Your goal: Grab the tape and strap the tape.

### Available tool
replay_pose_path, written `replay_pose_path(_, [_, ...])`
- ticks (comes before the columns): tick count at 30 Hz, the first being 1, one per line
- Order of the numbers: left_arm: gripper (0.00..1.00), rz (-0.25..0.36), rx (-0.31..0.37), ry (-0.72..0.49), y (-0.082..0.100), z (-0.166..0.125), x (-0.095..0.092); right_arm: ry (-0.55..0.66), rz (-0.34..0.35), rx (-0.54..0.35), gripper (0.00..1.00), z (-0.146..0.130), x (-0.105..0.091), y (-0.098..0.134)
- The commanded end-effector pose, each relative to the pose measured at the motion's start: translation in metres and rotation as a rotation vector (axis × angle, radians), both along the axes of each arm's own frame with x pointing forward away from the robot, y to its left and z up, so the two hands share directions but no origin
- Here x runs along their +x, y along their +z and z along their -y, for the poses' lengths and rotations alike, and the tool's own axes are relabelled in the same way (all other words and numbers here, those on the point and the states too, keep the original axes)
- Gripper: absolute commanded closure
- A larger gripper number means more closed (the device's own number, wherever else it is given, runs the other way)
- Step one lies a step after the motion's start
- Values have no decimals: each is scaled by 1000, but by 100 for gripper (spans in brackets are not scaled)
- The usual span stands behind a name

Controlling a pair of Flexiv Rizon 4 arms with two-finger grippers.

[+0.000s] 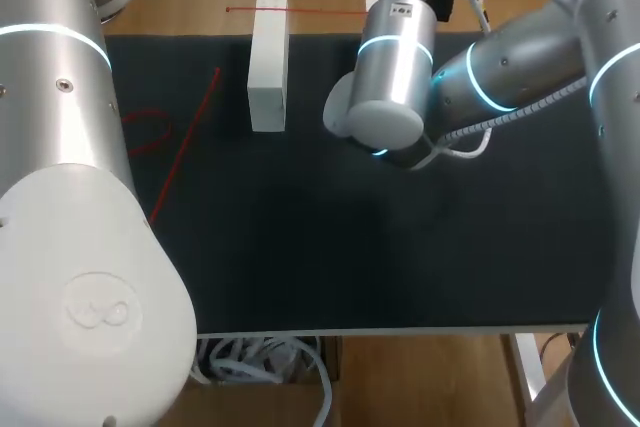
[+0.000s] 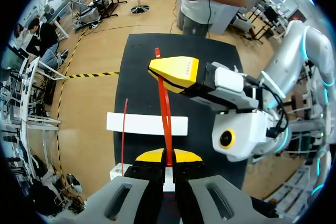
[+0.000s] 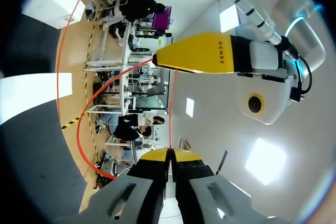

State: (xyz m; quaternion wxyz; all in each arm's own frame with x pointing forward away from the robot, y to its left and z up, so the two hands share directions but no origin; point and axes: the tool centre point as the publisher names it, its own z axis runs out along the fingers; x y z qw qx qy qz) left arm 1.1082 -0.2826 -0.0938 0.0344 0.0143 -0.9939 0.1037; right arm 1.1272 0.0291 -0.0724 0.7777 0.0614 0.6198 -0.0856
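Two grippers hold one strip of red tape between them. In the left wrist view, the left gripper [image 2: 168, 157] is clenched on the red tape [image 2: 165, 106], its yellow tips pressing the thin strip from both sides. The tape runs straight ahead of the fingers to the right gripper [image 2: 175, 74], which hangs above the black mat [image 2: 210, 51]; a short end of tape pokes out beyond it.

In the right wrist view, that gripper is also clamped on the tape, which shows as a hairline between its tips. The strip runs ahead to the left gripper's yellow tip, and a longer slack length curves off to one side in a wide loop.

Under the stretched strip lies a white block [image 2: 147, 124]. Most of it rests on the mat, and one end reaches past the mat's edge over the wooden floor [image 2: 89, 103]. Another red strand runs across the block near one end.

In the head view, the left arm [image 1: 60, 197] fills the near left. The right arm [image 1: 500, 77] comes in from the right, its wrist above the mat near the block. Both sets of fingers are hidden there. More red strands lie on the mat to the left of the block, and one runs across the block near its far end.
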Motion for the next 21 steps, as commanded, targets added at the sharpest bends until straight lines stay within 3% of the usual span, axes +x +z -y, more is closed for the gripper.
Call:
replay_pose_path(1, [100,-8,10,-2,3,2,3,1,-7,-2,100,0,-1,3])
replay_pose_path(21, [100,-8,10,-2,3,2,3,20,-14,29,100,0,-1,4])
